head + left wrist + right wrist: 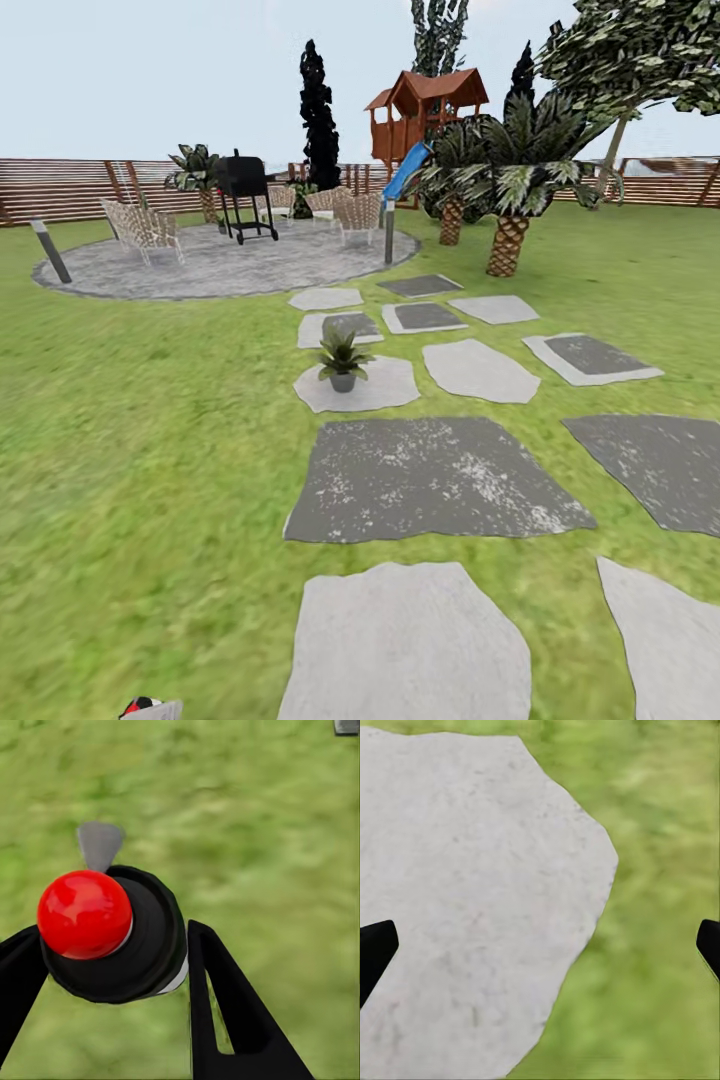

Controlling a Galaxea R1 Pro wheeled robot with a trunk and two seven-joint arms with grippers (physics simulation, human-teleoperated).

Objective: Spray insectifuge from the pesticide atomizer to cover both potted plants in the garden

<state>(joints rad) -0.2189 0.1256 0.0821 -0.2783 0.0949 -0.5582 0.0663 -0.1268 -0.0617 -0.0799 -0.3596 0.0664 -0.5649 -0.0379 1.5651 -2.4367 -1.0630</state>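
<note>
From the head camera, a potted plant [342, 358] stands on a pale paver [385, 392] just past centre toward twelve o'clock, with the round patio [225, 262], a black grill [244, 193], chairs [143, 230], palms [508, 195] and a wooden fence [60, 187] beyond; at seven o'clock, at the very edge, the red-topped sprayer [148, 708] peeks in. In the left wrist view, the left gripper [112, 967] clamps the sprayer [112, 934] between its black fingers [232, 1012] over the lawn [255, 817]. In the right wrist view, the right gripper [540, 945] is spread wide and holds nothing, above a pale paver [472, 892] and grass.
</note>
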